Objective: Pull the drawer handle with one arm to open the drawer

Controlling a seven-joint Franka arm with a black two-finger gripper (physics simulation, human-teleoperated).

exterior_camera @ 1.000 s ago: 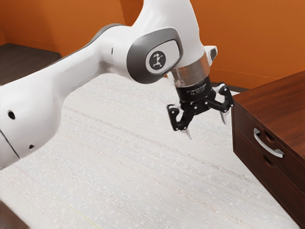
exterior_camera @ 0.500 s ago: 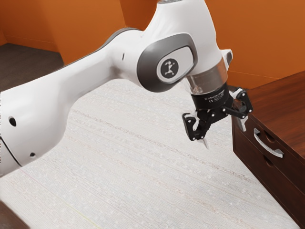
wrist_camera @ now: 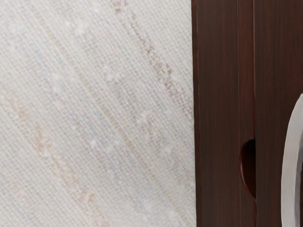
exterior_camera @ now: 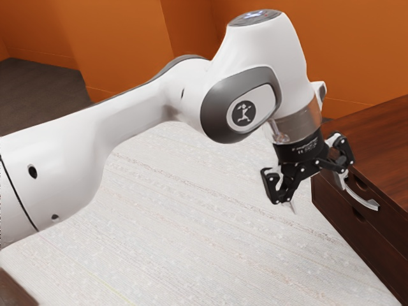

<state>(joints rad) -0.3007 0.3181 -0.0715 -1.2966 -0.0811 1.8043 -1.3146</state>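
Exterior view, right of frame: hand [exterior_camera: 317, 191] released just beside drawer handle [exterior_camera: 366, 201]; straddle the bar squarely before clenching and pulling.

A white figure emblem [exterior_camera: 245, 113] is showing on the grey joint cap [exterior_camera: 224, 95]. Tiny white print [exterior_camera: 302, 146] is running across the black collar [exterior_camera: 309, 153], too small to read.

Part of drawer handle [exterior_camera: 365, 200] behind hand [exterior_camera: 317, 197]
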